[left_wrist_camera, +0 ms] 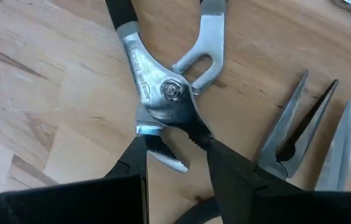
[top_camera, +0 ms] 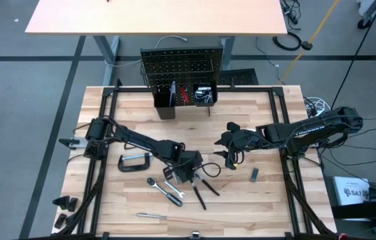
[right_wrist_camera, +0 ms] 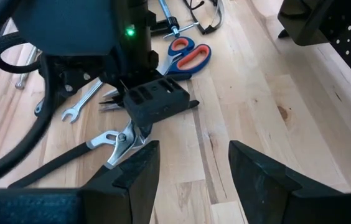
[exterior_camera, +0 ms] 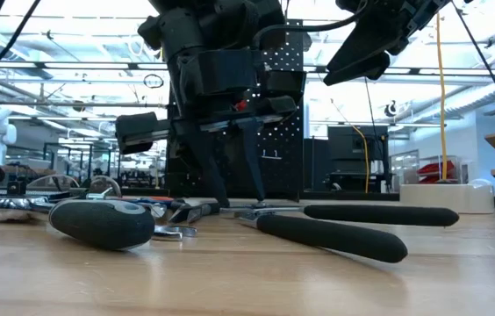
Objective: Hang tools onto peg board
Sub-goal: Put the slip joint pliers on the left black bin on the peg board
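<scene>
On the wooden table [top_camera: 268,107], most tools are left unhung below the peg board [top_camera: 181,63] at upper centre, while groove-joint pliers [left_wrist_camera: 163,93] are straddled by the left gripper [left_wrist_camera: 175,162]'s parted fingers, nothing yet grasped; the right gripper [right_wrist_camera: 191,168] hovers open, empty.

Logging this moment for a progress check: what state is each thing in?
Left hand: fingers astride the pliers' head, on the table.
Right hand: open, empty, off the table.
Pliers: lying flat, not lifted.
Scissors: flat on the table, blades closed.
C-clamp: lying flat.
Peg board: upright, a red-handled tool hung.
</scene>
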Tool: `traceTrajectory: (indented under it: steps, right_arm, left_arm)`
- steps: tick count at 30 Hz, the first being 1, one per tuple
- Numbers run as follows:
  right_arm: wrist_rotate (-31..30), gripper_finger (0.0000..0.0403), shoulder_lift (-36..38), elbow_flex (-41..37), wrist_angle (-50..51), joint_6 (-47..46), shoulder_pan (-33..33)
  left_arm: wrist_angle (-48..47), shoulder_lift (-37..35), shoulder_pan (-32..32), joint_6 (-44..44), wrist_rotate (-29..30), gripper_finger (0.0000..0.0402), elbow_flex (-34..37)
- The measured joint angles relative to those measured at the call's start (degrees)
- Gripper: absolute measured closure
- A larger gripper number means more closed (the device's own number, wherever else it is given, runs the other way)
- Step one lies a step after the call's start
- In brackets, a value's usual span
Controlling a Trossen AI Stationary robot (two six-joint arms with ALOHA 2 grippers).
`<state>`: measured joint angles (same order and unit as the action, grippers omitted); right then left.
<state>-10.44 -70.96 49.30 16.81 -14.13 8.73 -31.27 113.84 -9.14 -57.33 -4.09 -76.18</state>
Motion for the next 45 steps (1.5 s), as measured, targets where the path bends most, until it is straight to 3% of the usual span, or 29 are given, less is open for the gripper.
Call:
traceTrajectory:
  steps: [11,16,20,32,45]
  right_arm:
    - [-0.02,0.0218,0.00,0.00,-0.03,0.00,0.00]
    - [-0.03,0.0218,0.00,0.00,-0.09,-0.06,0.00]
    - [-0.02,0.0218,0.00,0.00,-0.14,-0.18,0.00]
    - [0.02,0.0218,0.00,0.00,-0.09,-1.06,0.00]
    - [0.03,0.0218,0.00,0.00,0.31,-0.85,0.02]
  left_arm:
    - [0.31,-1.84,-3.52,2.19,5.72,0.0300,-0.04]
    - [3.08,-2.16,-4.12,10.33,5.66,0.0300,-0.10]
    - [3.14,-2.16,-4.13,6.84,3.11,0.0300,0.06]
    - [4.62,-0.09,-4.07,-1.38,2.86,0.0300,0.33]
    - [8.11,2.16,-2.06,-3.25,4.23,0.0300,0.35]
